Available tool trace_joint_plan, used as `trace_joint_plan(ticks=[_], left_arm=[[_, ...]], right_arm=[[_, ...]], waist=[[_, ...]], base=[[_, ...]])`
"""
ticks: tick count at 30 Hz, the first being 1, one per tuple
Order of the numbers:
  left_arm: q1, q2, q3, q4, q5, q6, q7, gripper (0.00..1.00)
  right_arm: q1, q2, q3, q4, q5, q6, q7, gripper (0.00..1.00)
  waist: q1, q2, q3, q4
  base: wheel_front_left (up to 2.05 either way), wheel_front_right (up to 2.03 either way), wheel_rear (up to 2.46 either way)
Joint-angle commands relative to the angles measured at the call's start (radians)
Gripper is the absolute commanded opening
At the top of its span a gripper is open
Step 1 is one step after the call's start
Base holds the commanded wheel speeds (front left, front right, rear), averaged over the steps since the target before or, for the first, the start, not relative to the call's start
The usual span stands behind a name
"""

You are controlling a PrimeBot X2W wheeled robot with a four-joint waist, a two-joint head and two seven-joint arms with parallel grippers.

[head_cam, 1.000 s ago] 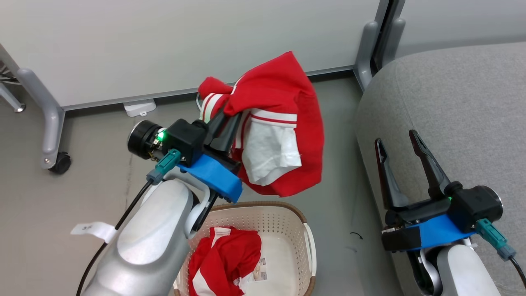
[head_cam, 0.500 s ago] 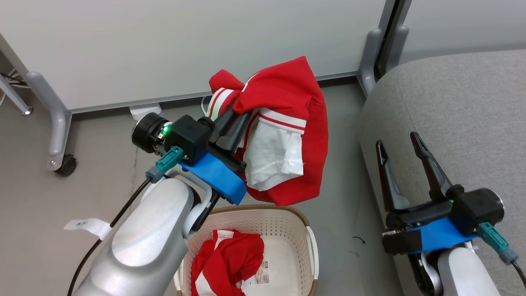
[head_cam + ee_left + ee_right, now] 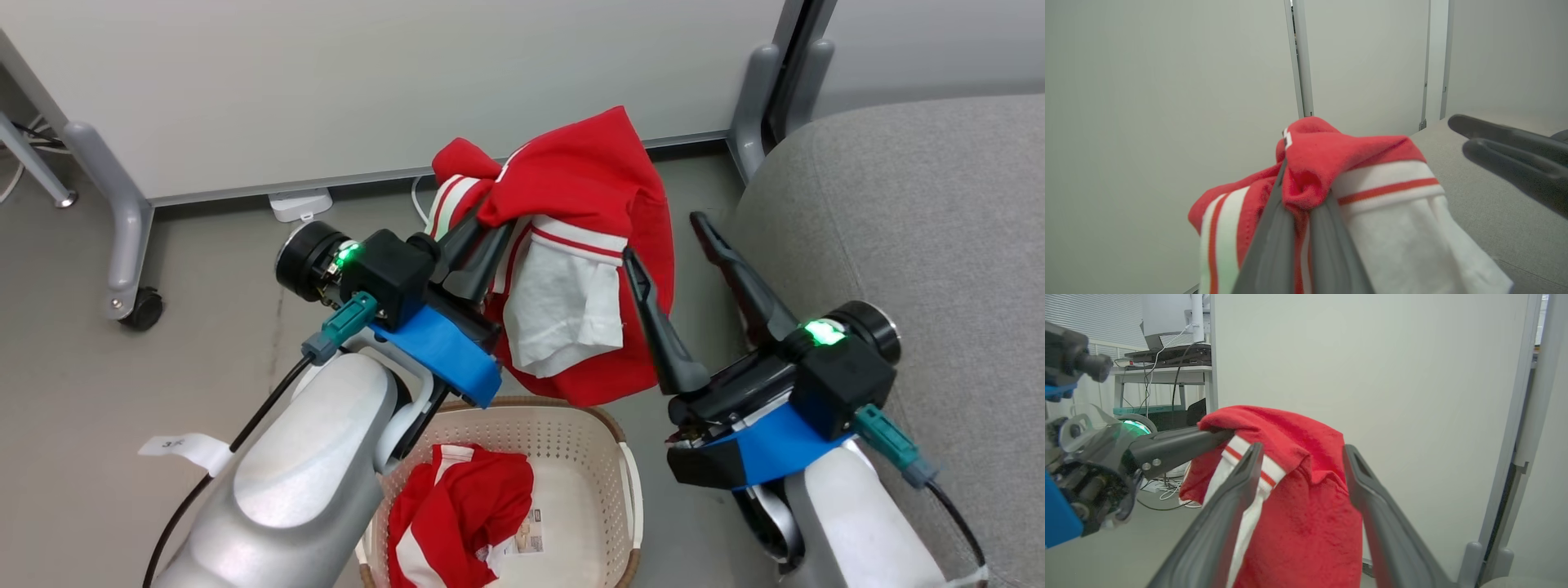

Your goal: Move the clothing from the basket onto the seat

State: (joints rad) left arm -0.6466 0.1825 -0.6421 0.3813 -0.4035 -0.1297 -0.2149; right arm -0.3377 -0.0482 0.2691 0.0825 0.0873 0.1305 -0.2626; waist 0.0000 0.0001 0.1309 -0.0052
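Observation:
One red and white piece of clothing (image 3: 588, 180) hangs above the floor from my left gripper (image 3: 490, 227), which is shut on a bunched fold of it. The same fold shows pinched in the left wrist view (image 3: 1323, 151) by that gripper (image 3: 1302, 192). My right gripper (image 3: 663, 238) is open beside the hanging cloth's right edge, one finger in front of the fabric. In the right wrist view its jaws (image 3: 1302, 449) frame the clothing (image 3: 1298, 522) without pinching it. A second red garment (image 3: 465, 506) lies in the cream basket (image 3: 604, 429) below. The grey seat (image 3: 898, 204) is at the right.
A white partition (image 3: 367, 82) on grey legs with a castor (image 3: 139, 309) stands behind. A small white box (image 3: 300, 202) lies on the floor and a paper tag (image 3: 180, 447) is fixed to my left arm's cable. A desk with cables (image 3: 1163, 371) stands at the left of the right wrist view.
My right gripper has swung left and up from beside the seat to the hanging garment's right edge. The left gripper keeps its hold on the garment. The camera has shifted slightly.

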Motion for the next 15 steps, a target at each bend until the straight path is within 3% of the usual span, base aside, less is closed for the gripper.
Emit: trace_joint_plan(ticks=[1, 15], left_arm=[[-0.020, -0.007, -0.004, 0.000, 0.005, 0.001, -0.009, 0.00], [-0.062, -0.056, -0.062, 0.004, 0.011, 0.001, -0.026, 0.00]], right_arm=[[-0.018, -0.004, 0.027, 0.020, 0.012, 0.000, -0.003, 1.00], [-0.113, -0.004, 0.126, 0.188, 0.143, 0.000, -0.003, 1.00]], waist=[[0.0000, -0.0001, 0.006, 0.008], [0.0000, -0.0001, 0.047, 0.049]], base=[[0.00, 0.00, 0.00], [0.00, 0.00, 0.00]])
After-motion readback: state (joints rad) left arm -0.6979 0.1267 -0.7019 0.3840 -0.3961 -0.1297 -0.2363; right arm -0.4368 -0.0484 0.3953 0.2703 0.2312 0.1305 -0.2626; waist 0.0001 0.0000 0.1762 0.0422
